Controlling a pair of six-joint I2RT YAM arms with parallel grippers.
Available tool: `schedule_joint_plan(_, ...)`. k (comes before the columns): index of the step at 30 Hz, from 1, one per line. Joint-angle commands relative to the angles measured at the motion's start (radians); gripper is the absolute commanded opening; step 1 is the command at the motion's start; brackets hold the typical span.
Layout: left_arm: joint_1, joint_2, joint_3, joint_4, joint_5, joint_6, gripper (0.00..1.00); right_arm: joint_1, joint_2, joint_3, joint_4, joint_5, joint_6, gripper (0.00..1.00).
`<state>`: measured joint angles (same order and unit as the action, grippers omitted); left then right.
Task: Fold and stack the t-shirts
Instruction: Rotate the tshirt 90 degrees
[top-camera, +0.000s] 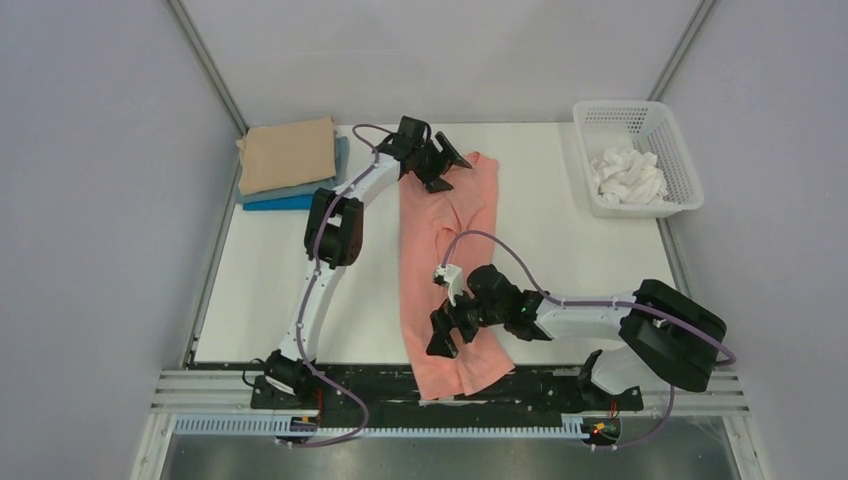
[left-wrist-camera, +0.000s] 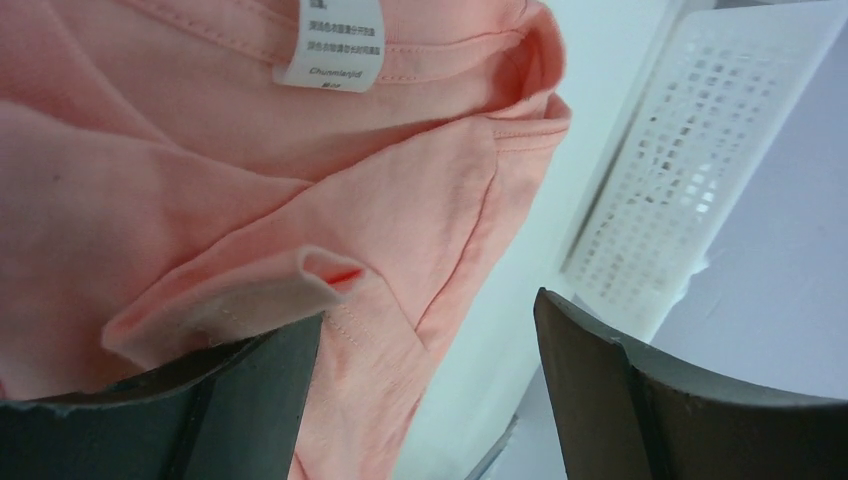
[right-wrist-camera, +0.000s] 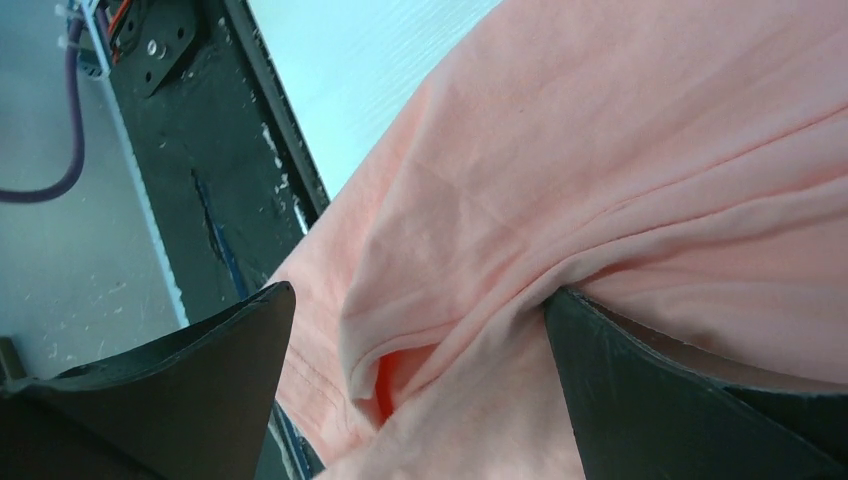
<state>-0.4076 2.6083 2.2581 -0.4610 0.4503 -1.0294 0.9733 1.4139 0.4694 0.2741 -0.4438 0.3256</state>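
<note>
White tabletop (top-camera: 270, 290) carries everything, and the salmon-pink t-shirt (top-camera: 440, 215) takes up its middle. The shirt is narrowed to a long strip running from the far side to the near edge, where its hem spills onto the black base rail (top-camera: 540, 385). That lengthwise lie suits the rig, since each arm can take one end, so I judge the sides already turned in and the crosswise fold still to come.

At the far left corner sits the finished stack. A tan t-shirt (top-camera: 288, 155) lies on top, a grey-blue one (top-camera: 300, 188) under it, and a bright blue one (top-camera: 280, 203) shows at the bottom. The stack is well apart from the pink shirt, probably so the working area stays free. A white mesh basket (top-camera: 680, 160) at the far right holds white cloths (top-camera: 628, 175).

The right gripper (right-wrist-camera: 420, 300) is low over the hem end. Its jaws are spread wide and straddle a raised ridge of pink cloth, and some fabric drapes onto one finger, but nothing is pinched. The left gripper (left-wrist-camera: 430, 320) is at the collar end with its jaws likewise parted. A curled flap of sleeve or hem lies just against one finger (left-wrist-camera: 200, 410), not clamped. A care label (left-wrist-camera: 330, 45) inside the neckline shows which end this is.
</note>
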Motion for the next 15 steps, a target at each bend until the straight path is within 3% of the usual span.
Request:
schedule_joint_plan(1,-0.025,0.128,-0.007,0.088,-0.043,-0.148,0.86,0.01,-0.019,0.074,-0.034,0.122,-0.02,0.98)
schedule_joint_plan(7,-0.023,0.166,0.058,0.147,-0.215,-0.188,0.86,0.003,-0.202,0.063,-0.16,0.416,-0.021,0.98)
schedule_joint_plan(11,-0.013,0.258,0.217,0.16,-0.274,-0.245,0.86,-0.004,-0.336,0.04,-0.236,0.581,0.034,0.98)
schedule_joint_plan(15,-0.002,0.299,0.249,0.252,-0.304,-0.308,0.86,-0.007,-0.479,-0.018,-0.269,0.78,0.108,0.98)
